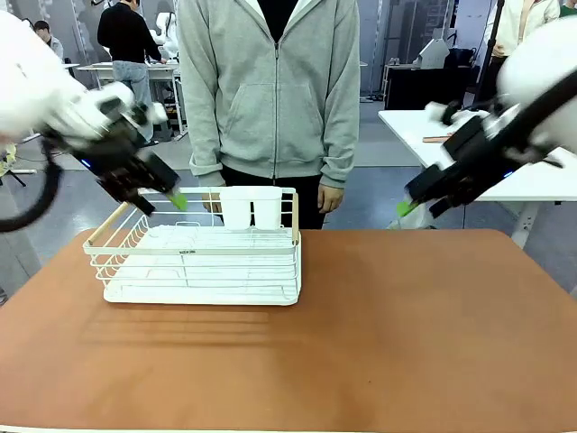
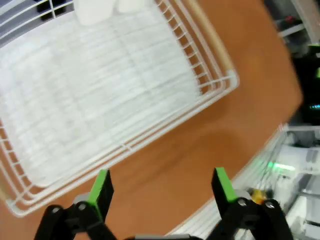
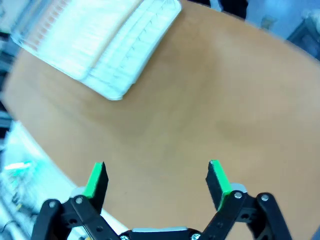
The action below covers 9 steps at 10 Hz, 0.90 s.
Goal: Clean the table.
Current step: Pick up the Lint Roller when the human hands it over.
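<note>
– Judging the tabletop [image 1: 406, 316]: stiff, smooth, surely too heavy for me to grip. It lies under the white wire rack [image 1: 189, 252] and stretches wide to the rack's right.
– I'd lift the rack instead, likely light and rigid, by its end rail. My left pincer [image 2: 161, 184] hovers wide above the rack's left end. The right pincer [image 3: 156, 177], wide too, hangs well right of the rack.

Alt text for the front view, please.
A white wire rack sits left of centre on a reddish-brown table. The left gripper and right gripper hover above, empty; a person in a grey hoodie stands behind.
</note>
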### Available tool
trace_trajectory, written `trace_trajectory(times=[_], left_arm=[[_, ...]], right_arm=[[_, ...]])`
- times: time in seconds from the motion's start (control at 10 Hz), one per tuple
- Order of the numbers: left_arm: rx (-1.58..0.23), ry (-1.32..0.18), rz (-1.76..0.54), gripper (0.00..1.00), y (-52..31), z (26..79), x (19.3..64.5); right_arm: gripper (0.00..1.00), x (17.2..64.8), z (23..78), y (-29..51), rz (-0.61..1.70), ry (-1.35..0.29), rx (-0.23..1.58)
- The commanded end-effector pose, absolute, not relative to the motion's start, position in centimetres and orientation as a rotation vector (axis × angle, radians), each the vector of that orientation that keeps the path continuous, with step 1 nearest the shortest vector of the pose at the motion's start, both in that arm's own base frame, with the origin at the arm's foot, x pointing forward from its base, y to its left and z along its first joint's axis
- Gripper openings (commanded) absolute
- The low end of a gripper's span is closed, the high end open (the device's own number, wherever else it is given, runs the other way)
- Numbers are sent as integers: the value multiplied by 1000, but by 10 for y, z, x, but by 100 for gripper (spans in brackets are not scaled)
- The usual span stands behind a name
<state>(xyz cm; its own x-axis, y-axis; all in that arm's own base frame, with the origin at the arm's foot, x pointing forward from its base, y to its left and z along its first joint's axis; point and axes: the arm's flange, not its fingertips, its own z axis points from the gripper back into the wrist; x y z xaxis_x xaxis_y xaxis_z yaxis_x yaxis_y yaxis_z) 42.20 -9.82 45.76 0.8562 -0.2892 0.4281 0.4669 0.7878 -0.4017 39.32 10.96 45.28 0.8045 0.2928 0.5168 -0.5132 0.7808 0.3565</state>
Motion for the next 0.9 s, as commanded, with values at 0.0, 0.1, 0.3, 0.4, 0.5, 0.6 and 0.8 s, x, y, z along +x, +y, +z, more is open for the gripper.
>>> trace_trajectory(times=[0.0,0.1,0.3,0.4,0.5,0.6,0.8], left_arm=[[-939,-201,-197,100,8,489,441],[-1117,-178,-134,100,56,495,441],[-1354,-193,-35,100,144,490,434],[-1390,-198,12,100,177,481,430],[-1418,-192,63,100,199,473,429],[-1443,-184,120,100,219,465,430],[-1434,-184,236,100,240,455,437]], right_arm=[[100,397,465,34,298,-391,823],[100,391,467,-1,235,-396,958],[100,376,458,-77,69,-456,1211],[100,368,452,-106,18,-469,1277],[100,363,445,-127,-33,-490,1325],[100,359,439,-142,-55,-497,1347],[100,359,424,-163,-103,-500,1353]])
